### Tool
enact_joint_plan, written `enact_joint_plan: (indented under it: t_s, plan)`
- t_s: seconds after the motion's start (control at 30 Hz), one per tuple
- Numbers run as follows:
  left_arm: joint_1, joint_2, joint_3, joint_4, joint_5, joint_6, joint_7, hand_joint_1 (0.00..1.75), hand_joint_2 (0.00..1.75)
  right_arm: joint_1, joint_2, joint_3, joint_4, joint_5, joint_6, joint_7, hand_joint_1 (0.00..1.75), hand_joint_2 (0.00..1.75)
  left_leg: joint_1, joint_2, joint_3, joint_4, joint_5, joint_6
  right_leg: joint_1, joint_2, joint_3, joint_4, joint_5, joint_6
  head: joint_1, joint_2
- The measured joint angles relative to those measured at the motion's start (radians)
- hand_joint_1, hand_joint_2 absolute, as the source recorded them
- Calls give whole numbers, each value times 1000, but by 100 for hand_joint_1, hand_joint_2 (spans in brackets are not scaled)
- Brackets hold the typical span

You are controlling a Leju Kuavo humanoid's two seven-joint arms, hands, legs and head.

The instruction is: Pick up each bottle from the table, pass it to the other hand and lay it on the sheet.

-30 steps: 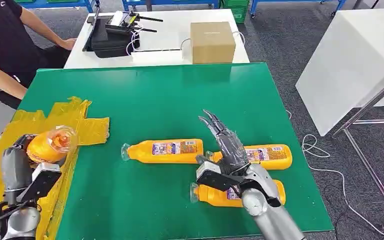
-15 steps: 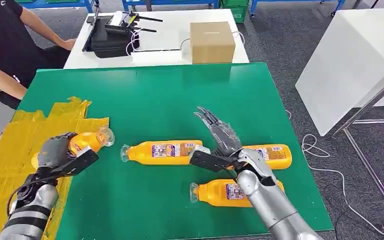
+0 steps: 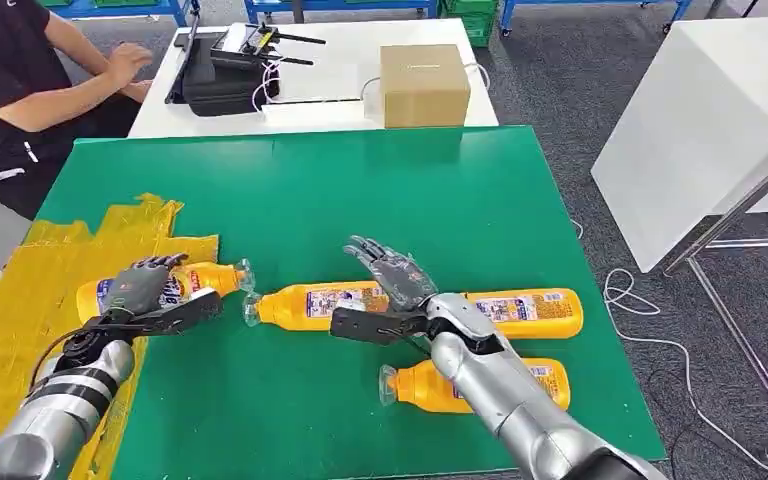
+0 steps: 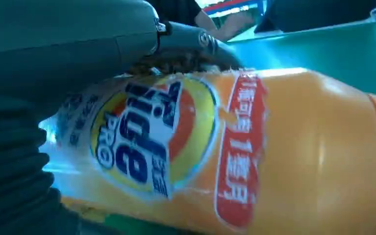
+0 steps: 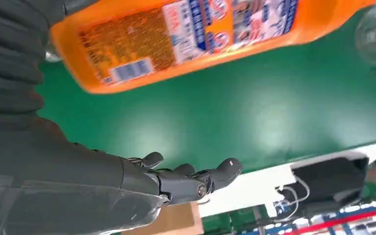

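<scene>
Gripping one orange bottle [image 3: 185, 282] in the left robot hand [image 3: 145, 290], fingers wrapped round the label. Lying sideways over the edge of the yellow sheet [image 3: 20, 300], cap end poking out over the green bench [image 3: 360, 190]. Hard to tell if touching the sheet yet. Holding the right robot hand [image 3: 390, 285] spread wide and empty, just above the middle bottle [image 3: 325, 303].

Could roll off the sheet if let go here, being round and only partly on it. Could bump the middle bottle's cap, just beside its own cap. Might knock the middle bottle sideways with those spread fingers when reaching down, and push it into the far bottle [image 3: 535, 312] or the near bottle [image 3: 420, 388].
</scene>
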Motion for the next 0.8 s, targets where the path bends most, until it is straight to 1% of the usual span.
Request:
enact_joint_plan:
  t_s: [0.27, 0.53, 0.63, 0.8]
  plan:
    - [-35, 0, -27, 57, 0, -5, -4, 0, 0, -27, 28, 30, 71, 13, 8, 4, 0, 175, 0, 0, 0, 0, 0, 0, 0, 0, 0, 0, 0, 0, 0, 0]
    - [-70, 0, -50, 92, 3, -35, -22, 0, 0, -52, 79, 80, 161, 54, 2, 42, 0, 175, 0, -1, 0, 0, 0, 0, 0, 0, 0, 0, 0, 0, 0, 0]
    - [-76, -1, -54, 98, 56, -55, -79, 0, 0, -62, 92, 97, 204, 82, -6, 77, 0, 175, 0, -1, 0, 0, 0, 0, 0, 0, 0, 0, 0, 0, 0, 0]
    - [-60, -4, -28, 71, 303, -155, -267, 0, 0, -90, 104, 135, 295, 161, 13, 184, 0, 175, 0, 0, 0, 0, 0, 0, -1, 0, 0, 0, 0, 0, 0, 0]
